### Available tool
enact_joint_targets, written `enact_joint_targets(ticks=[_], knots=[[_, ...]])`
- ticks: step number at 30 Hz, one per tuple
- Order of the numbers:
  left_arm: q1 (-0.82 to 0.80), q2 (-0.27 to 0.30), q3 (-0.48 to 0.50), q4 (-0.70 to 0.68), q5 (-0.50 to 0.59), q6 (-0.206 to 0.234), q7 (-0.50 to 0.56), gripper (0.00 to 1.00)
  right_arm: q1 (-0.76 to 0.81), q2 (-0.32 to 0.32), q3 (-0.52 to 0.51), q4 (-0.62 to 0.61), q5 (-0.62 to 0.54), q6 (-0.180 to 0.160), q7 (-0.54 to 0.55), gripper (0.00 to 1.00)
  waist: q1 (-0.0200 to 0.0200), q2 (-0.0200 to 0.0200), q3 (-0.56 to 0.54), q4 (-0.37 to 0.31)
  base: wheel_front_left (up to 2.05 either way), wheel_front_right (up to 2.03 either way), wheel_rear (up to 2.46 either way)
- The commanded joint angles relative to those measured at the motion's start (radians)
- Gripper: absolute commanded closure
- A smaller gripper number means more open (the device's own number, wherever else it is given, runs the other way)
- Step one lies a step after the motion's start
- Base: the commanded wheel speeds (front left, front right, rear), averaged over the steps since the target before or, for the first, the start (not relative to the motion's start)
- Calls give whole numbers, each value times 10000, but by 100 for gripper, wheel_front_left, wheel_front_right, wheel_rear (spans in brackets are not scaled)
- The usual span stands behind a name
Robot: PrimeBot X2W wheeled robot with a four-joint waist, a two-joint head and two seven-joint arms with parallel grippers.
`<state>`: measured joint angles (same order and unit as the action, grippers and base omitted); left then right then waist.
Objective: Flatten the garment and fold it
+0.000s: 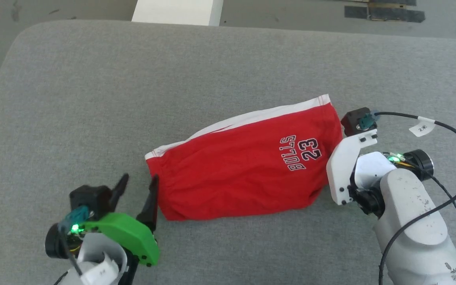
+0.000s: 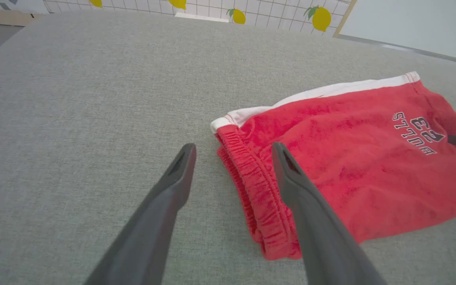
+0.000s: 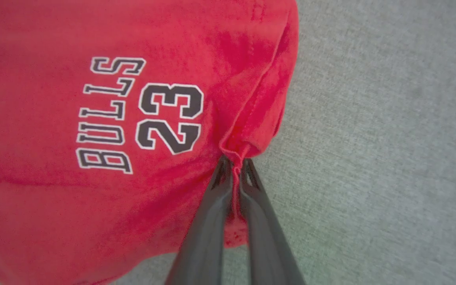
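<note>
The garment [image 1: 243, 162], red shorts, lies in a flat bundle mid-surface. A white stripe runs along its far edge and the "BULLS 23" print sits near the right-hand hem. My right gripper [image 3: 234, 160] is shut on a pinched fold of that red hem [image 3: 251, 130], just right of the print. In the head view its fingers are hidden under the white wrist mount [image 1: 342, 166]. My left gripper [image 2: 232, 147] is open at the gathered waistband [image 2: 251, 186]. One finger is over the red fabric and the other over bare grey surface. It also appears at the lower left of the head view [image 1: 138, 183].
The garment rests on a wide grey fabric-covered surface [image 1: 93, 99] with a rounded far-left corner. A white block [image 1: 176, 11] stands beyond the far edge, and dark tape [image 1: 382, 12] marks the floor. The right arm's black cable [image 1: 449, 130] loops over the surface.
</note>
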<state>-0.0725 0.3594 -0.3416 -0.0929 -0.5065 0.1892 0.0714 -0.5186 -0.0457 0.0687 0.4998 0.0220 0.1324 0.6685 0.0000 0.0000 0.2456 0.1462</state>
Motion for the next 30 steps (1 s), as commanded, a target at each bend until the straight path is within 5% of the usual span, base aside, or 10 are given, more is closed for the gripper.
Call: enact_joint_targets(ticks=[1,7,17,18,19,20,21,30], knots=[[65,95,-58,-212,-201,180,550,0,193,-66,-4,188,76,-17,101,100,0,0,-128,-126,0,0,0],[172,269,-418,-552,-694,788,3104,0,178,-86,93,-52,275,-17,138,100,0,0,-195,-377,0,0,0],[-221,163,-665,757,-1024,710,3927,0,315,-151,243,-458,451,-17,247,100,0,0,-111,-681,0,0,0],[-266,156,-729,940,-1063,662,4048,9,313,-151,246,-496,459,-17,256,100,0,0,-84,-695,0,0,0],[-313,138,-769,1065,-1095,616,4105,53,311,-150,246,-526,466,-17,259,100,0,0,-64,-705,0,0,0],[-357,85,-786,1200,-1174,552,4126,83,310,-149,252,-558,475,-17,260,100,0,0,-50,-724,0,0,0],[-388,54,-804,1316,-1224,483,4115,100,310,-147,267,-581,485,-17,263,100,0,0,-41,-745,0,0,0],[-603,-207,-297,1572,-1865,10,3334,100,435,-145,213,-798,719,-17,125,100,0,0,-220,-826,0,0,0]])
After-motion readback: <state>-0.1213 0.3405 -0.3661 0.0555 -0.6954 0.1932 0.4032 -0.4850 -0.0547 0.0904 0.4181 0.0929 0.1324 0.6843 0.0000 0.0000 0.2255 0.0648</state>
